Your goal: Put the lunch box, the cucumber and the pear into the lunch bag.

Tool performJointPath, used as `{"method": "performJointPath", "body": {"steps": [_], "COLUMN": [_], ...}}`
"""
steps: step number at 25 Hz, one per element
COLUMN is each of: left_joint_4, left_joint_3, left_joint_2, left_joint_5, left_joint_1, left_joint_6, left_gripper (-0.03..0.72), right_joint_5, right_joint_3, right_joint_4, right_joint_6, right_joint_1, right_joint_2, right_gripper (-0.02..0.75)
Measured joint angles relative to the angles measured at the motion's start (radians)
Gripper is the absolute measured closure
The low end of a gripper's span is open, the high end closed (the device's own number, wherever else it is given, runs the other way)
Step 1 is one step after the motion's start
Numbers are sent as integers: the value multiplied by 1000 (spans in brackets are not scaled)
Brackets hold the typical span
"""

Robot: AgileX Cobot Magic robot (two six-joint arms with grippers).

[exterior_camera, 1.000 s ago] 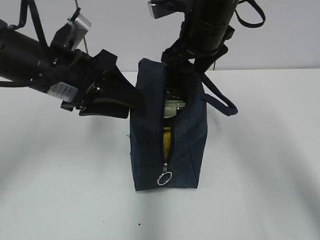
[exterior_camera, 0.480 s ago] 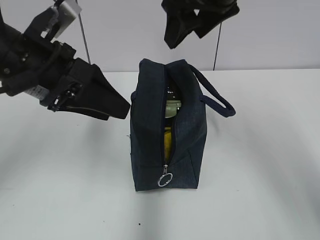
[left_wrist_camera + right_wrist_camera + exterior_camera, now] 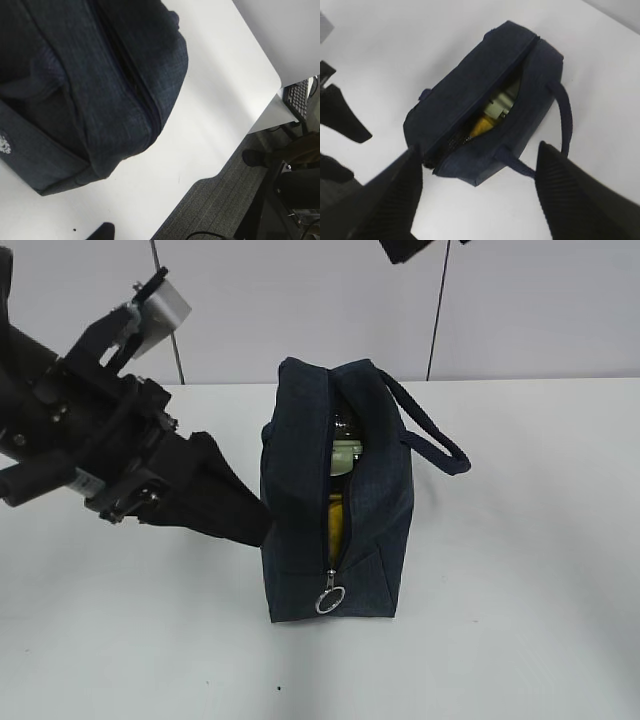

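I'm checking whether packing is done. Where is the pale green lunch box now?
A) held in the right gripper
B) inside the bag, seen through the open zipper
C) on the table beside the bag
B: the lunch box shows through the open zipper of the lunch bag.

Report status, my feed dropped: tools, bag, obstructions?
Both tools open, empty. Lunch bag upright, unzipped; lunch box and something yellow inside. Nothing obstructing.
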Motion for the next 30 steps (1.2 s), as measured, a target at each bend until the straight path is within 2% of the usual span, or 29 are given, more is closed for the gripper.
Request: {"method": "performJointPath", "body": {"steps": [9, 14, 17, 22, 30], "left_joint_4": [25, 41, 46, 47, 47], "left_joint_3": [45, 47, 47, 47, 47], "left_joint_2": [0, -21, -43, -58, -58], "left_joint_5": [-50, -80, -127, -198, -264], "left_joint_1": [-1, -1, -2, -2, -2], "left_joint_6": [0, 0, 0, 0, 0], "left_gripper": [301, 301, 301, 301, 301], "right_joint_5": [-12, -184, -296, -441, -496], "right_joint_3": [352, 594, 733, 938, 1116], "right_joint_4": [115, 141, 198, 393, 841], "right_joint_6": [-114, -130, -132, -190, -445], "right_joint_1": [0, 0, 0, 0, 0], "right_joint_2": [-237, -360, -398, -402, -402], "right_gripper": [220, 230, 237, 246, 246]}}
